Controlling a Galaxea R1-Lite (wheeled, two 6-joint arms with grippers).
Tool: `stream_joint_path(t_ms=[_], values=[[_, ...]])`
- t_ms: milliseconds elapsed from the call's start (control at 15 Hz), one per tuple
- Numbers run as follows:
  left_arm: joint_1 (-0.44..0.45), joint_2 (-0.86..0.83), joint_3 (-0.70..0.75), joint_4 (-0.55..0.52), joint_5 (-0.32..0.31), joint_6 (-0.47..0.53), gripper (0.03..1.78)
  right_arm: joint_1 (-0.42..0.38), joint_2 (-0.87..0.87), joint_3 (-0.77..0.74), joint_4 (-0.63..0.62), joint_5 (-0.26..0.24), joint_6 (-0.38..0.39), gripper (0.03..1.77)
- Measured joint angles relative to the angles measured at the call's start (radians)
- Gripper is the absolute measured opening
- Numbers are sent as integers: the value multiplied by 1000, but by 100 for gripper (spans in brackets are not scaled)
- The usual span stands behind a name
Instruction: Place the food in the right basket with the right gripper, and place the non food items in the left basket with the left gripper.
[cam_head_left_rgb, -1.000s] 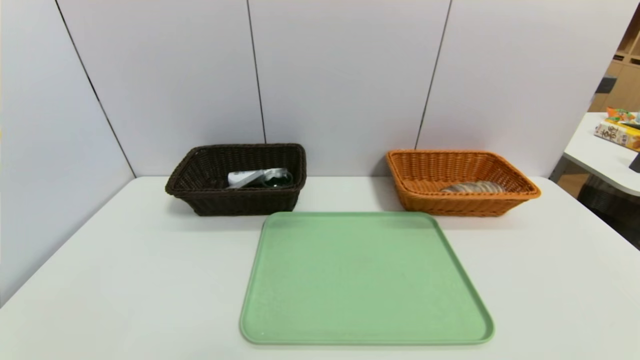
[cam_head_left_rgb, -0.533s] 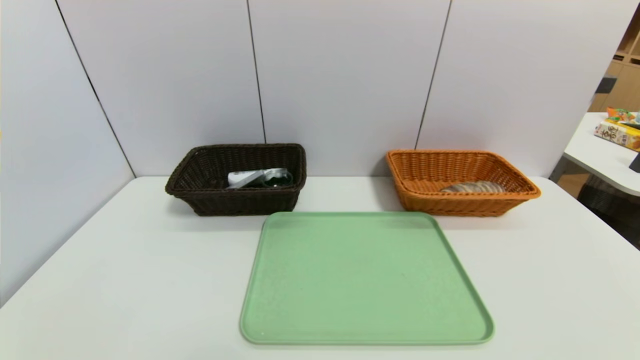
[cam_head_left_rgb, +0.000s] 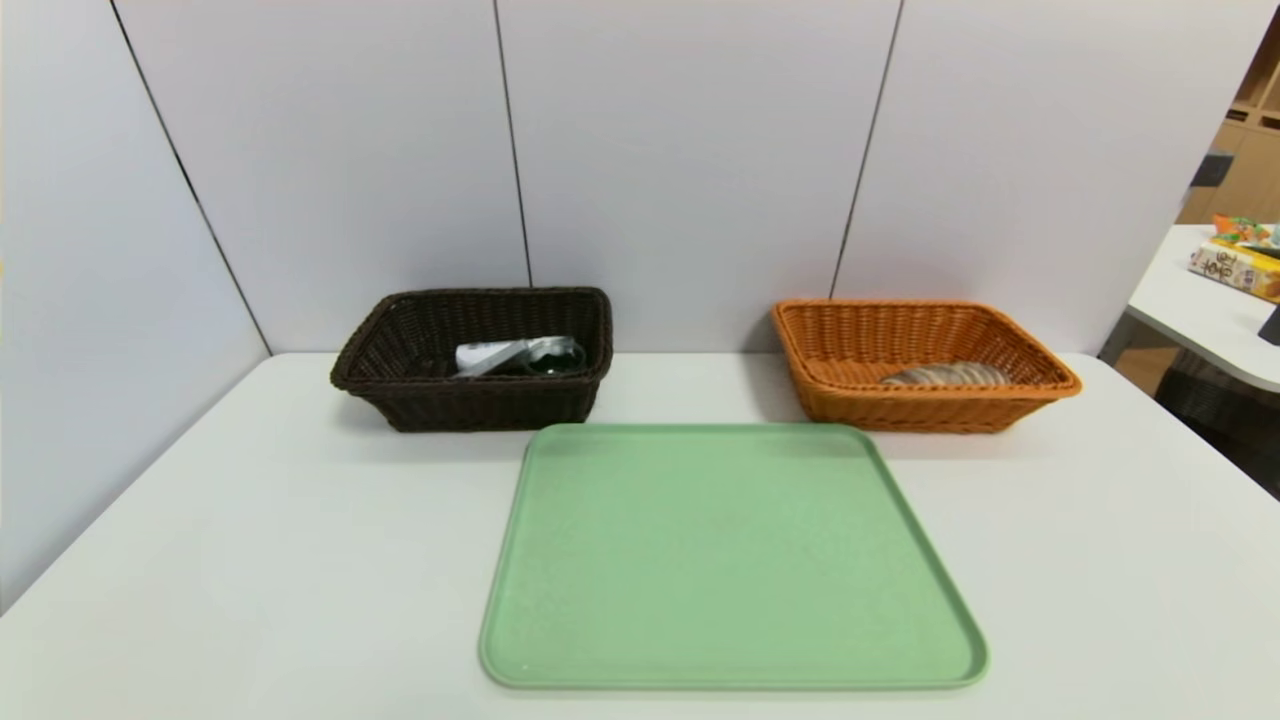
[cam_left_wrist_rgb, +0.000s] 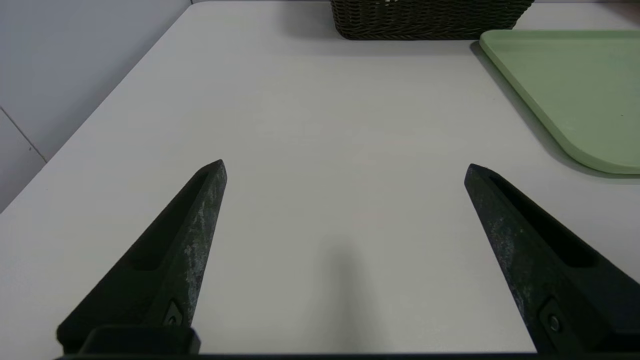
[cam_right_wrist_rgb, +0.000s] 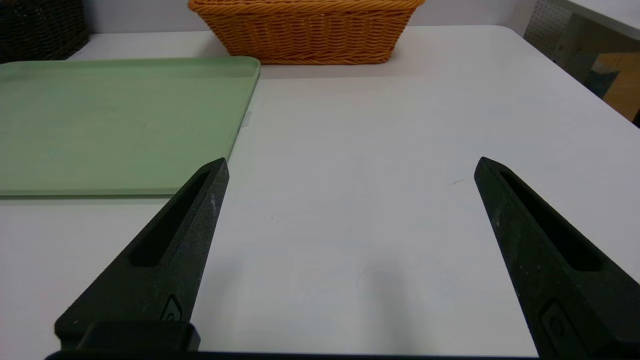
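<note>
Nothing is shifting; both tools, left (cam_left_wrist_rgb: 346, 162) and right (cam_right_wrist_rgb: 352, 158), are hanging spread above the table (cam_head_left_rgb: 300, 560). The striped item (cam_head_left_rgb: 950, 375), probably soft, is lying in the orange basket (cam_head_left_rgb: 925, 411), best pinched mid-body.

white table (cam_head_left_rgb: 300, 560) | back left: dark basket (cam_head_left_rgb: 490, 405) | back right: orange basket (cam_head_left_rgb: 920, 410) | lower centre: green tray (cam_head_left_rgb: 730, 560)

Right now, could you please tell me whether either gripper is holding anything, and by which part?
Nothing is held: the black left gripper and black right gripper are both open and empty.
</note>
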Motion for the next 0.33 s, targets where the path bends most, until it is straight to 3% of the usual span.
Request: stream_joint_path(t_ms=[333], values=[[0,0,0,-1,0,4,169,0,0,0,0,0,0,170]])
